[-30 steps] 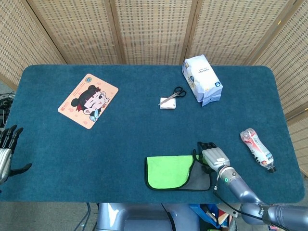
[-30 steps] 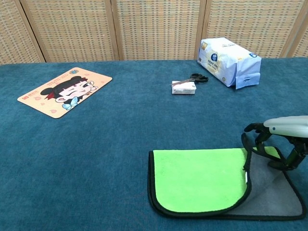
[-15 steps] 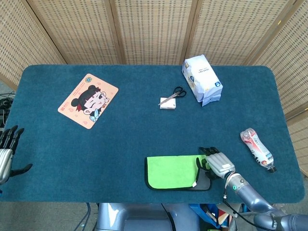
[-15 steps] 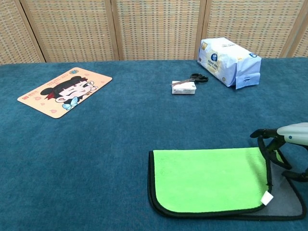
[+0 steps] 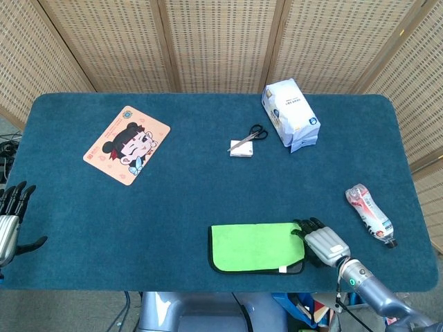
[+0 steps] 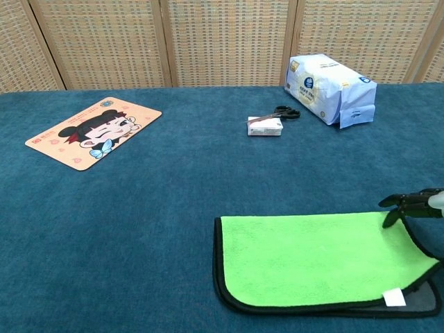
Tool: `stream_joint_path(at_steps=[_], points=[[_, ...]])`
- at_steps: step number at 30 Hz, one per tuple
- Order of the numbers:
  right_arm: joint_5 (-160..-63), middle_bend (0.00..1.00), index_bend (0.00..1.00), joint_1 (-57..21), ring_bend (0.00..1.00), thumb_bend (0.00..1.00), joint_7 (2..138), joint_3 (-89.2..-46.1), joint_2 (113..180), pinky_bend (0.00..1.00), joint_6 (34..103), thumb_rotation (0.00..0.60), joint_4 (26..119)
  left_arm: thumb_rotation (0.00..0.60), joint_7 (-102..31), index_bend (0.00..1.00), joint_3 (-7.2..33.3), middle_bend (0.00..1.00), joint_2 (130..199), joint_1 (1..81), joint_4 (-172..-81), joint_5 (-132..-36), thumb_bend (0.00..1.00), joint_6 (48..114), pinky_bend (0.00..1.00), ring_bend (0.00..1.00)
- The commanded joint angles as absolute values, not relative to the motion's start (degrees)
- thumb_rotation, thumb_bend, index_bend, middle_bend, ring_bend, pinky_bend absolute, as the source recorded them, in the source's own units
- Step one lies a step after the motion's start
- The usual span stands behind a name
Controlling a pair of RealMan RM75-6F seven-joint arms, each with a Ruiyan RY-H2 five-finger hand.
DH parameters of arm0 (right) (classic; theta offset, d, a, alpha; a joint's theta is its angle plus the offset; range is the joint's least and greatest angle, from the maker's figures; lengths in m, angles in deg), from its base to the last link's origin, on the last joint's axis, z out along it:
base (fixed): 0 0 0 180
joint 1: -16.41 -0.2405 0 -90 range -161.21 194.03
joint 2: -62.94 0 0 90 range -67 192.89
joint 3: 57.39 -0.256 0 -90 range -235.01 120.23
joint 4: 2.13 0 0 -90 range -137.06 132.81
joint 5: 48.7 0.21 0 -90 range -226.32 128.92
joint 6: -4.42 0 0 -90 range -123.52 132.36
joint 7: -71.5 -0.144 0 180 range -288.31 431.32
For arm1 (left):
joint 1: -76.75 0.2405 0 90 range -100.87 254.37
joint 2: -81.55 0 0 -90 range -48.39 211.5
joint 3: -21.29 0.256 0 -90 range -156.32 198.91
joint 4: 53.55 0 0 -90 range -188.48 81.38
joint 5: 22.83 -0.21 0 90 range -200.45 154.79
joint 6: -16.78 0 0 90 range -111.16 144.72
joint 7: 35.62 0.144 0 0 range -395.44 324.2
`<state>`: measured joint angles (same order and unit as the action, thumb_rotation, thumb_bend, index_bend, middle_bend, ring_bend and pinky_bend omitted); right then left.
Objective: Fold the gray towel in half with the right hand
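The towel (image 5: 255,247) lies folded, green face up, at the bench's (image 5: 208,187) near edge, and the right hand (image 5: 324,242) rests just beside its right edge, fingers (image 6: 402,202) apart and holding nothing, apparently after letting go.

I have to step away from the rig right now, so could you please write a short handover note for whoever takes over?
Right hand: at the right edge of the towel, fingers apart; no grip visible.
Left hand: at the table's far left edge, fingers spread, holding nothing.
Towel: lies mostly flat at the near edge, folded over with its green side up and only a thin gray strip showing at the front right corner.
Done: the fold appears nearly complete.
Left: lay the front right corner down, lift the right hand clear and check that the edges line up.
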<state>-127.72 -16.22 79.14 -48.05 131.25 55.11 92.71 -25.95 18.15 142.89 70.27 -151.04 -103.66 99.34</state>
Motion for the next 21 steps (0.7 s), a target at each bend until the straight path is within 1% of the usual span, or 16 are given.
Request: stream_joint_path(at_steps=[1,8,10,16,21], points=[[-130.06,0.00,0.00,-14.93,0.00,0.35,79.20,-47.12,129.78,0.00,57.29,0.600,93.11,0.600,-25.88,0.00,18.20,0.00,142.95,70.30,-151.06,-103.75,0.11,99.39,0.00,0.00],[-135.49,0.00,0.00,-10.70,0.00,0.30,79.28,-46.27,125.38,0.00,66.16,0.600,94.46,0.600,-25.77,0.00,18.51,0.00,142.98,70.74,-151.31,-104.76,0.11,100.42,0.00,0.00],[-136.94,0.00,0.00,-8.71,0.00,0.29,78.94,-46.51,123.86,0.00,70.51,0.600,94.41,0.600,-25.90,0.00,18.64,0.00,142.98,70.98,-151.34,-105.25,0.11,100.94,0.00,0.00],[-138.60,0.00,0.00,-1.38,0.00,0.21,76.66,-49.96,122.95,0.00,86.24,0.600,90.71,0.600,-26.75,0.00,19.09,0.00,142.91,71.76,-151.22,-107.11,0.11,102.71,0.00,0.00],[-138.04,0.00,0.00,2.22,0.00,0.15,71.68,-52.20,123.39,0.00,92.69,0.600,90.16,0.600,-26.89,0.00,19.86,0.00,143.14,72.27,-150.91,-109.19,0.11,103.84,0.00,0.00]])
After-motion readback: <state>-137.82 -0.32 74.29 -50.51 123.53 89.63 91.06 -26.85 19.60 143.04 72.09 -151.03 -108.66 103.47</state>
